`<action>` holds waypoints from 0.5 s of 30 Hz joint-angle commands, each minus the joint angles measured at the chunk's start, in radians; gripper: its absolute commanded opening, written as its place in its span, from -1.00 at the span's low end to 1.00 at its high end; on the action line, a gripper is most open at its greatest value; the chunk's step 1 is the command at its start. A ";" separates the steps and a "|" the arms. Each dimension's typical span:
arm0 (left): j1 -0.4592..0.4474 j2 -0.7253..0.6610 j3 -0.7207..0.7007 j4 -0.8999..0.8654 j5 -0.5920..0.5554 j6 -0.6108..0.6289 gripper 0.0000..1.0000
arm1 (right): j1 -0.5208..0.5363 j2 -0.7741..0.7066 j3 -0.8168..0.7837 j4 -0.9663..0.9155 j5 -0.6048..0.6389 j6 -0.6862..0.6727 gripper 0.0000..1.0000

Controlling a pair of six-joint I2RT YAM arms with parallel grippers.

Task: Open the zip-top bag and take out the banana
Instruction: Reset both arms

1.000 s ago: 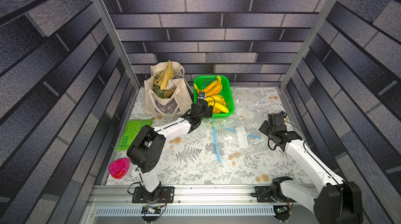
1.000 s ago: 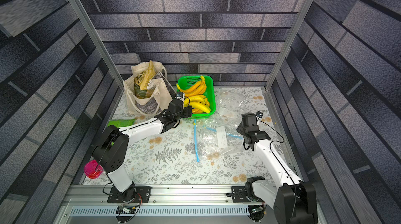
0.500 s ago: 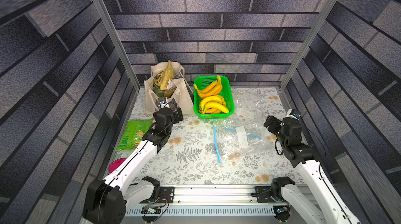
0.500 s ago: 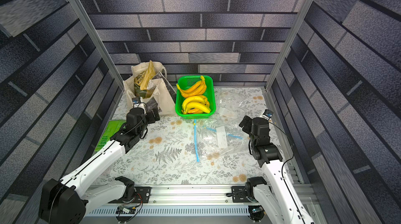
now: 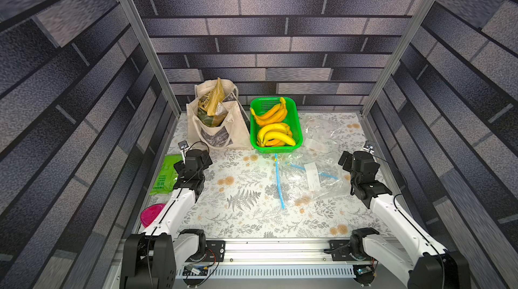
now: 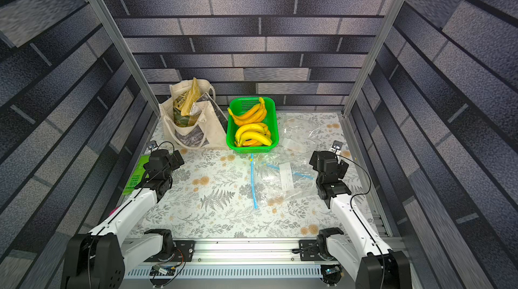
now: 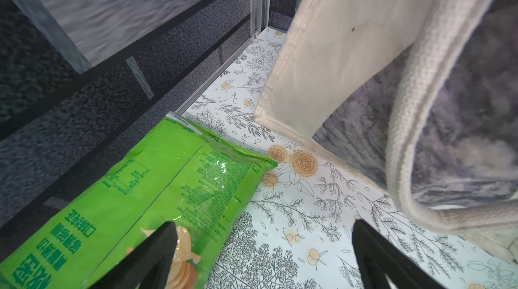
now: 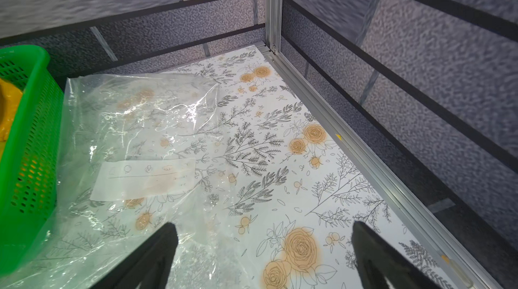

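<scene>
I am holding my left gripper spread and empty at the left edge of the table, my right gripper spread and empty beside the zip-top bag.

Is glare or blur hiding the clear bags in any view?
Right wrist view: glare streaks across the far clear bag, table print sharp, walls smeared. In both top views the zip-top bag nearly melts into the floral table, only its blue zip strip stands out. Left wrist view: tote strap soft.
</scene>
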State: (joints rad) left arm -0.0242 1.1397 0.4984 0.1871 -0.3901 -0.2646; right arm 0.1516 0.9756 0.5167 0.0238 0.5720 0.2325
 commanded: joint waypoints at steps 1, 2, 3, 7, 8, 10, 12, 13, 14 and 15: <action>0.008 0.086 -0.089 0.239 0.063 0.108 1.00 | -0.010 0.040 -0.045 0.151 0.069 -0.102 1.00; 0.009 0.111 -0.100 0.281 0.095 0.122 1.00 | -0.012 0.060 -0.056 0.191 0.070 -0.117 1.00; 0.007 0.137 -0.091 0.298 0.114 0.134 0.99 | -0.013 0.086 -0.069 0.243 0.063 -0.127 1.00; 0.009 0.160 -0.128 0.444 0.171 0.197 1.00 | -0.015 0.206 -0.109 0.457 -0.018 -0.174 1.00; 0.021 0.162 -0.138 0.473 0.210 0.200 1.00 | -0.014 0.234 -0.125 0.517 -0.032 -0.189 1.00; 0.030 0.182 -0.154 0.549 0.271 0.223 1.00 | -0.016 0.299 -0.148 0.623 -0.101 -0.221 1.00; 0.035 0.211 -0.145 0.569 0.299 0.256 1.00 | -0.027 0.356 -0.158 0.702 -0.228 -0.234 1.00; 0.037 0.248 -0.152 0.625 0.290 0.261 1.00 | -0.031 0.388 -0.156 0.726 -0.285 -0.252 1.00; 0.046 0.291 -0.160 0.684 0.298 0.250 1.00 | -0.031 0.414 -0.162 0.765 -0.293 -0.258 1.00; 0.055 0.344 -0.165 0.743 0.318 0.245 1.00 | -0.041 0.445 -0.181 0.835 -0.286 -0.250 1.00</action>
State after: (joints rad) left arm 0.0139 1.3972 0.3599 0.7506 -0.1410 -0.0589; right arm 0.1272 1.3750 0.3656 0.6338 0.3931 0.0212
